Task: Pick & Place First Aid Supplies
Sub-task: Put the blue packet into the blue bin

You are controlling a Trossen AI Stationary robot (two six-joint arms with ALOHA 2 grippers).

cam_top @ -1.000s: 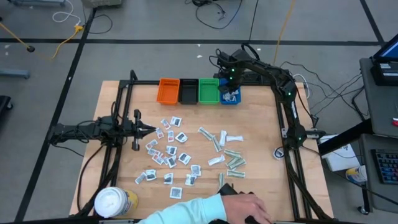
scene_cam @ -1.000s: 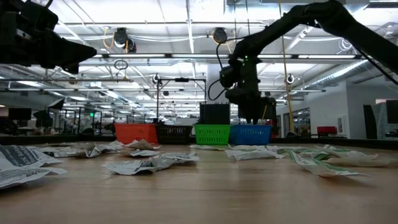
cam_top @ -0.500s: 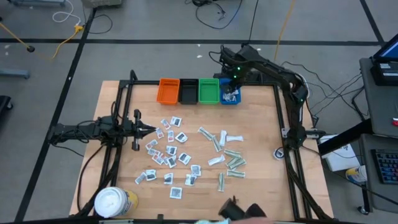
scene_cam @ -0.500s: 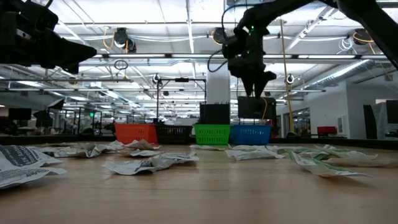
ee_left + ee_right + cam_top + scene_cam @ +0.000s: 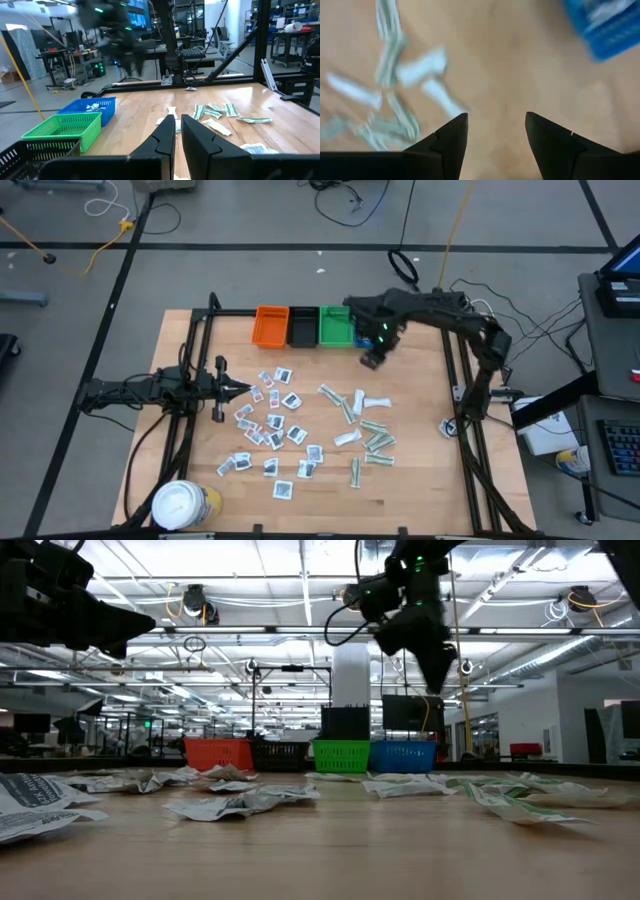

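Many small first aid packets lie flat on the wooden table: white squarish sachets [image 5: 272, 425] at the middle left and pale green-white strips [image 5: 370, 435] at the middle right, which also show in the right wrist view [image 5: 395, 75]. My right gripper [image 5: 372, 360] hangs open and empty above the table, just in front of the blue bin [image 5: 368, 338] and well above the bins in the low view [image 5: 438, 670]. My left gripper [image 5: 245, 388] is shut and empty at the left, level above the table, pointing at the sachets.
Orange [image 5: 270, 326], black [image 5: 302, 327], green [image 5: 335, 326] and blue bins stand in a row at the far edge; the blue bin [image 5: 87, 107] holds some packets. A white-lidded yellow tub [image 5: 185, 505] stands at the near left corner. Black frame rails run along both sides.
My right gripper has risen out of the blue bin and come toward the table's near edge, now over bare wood between the bin and the strips. A person's sleeve and hand at the near edge have withdrawn from view.
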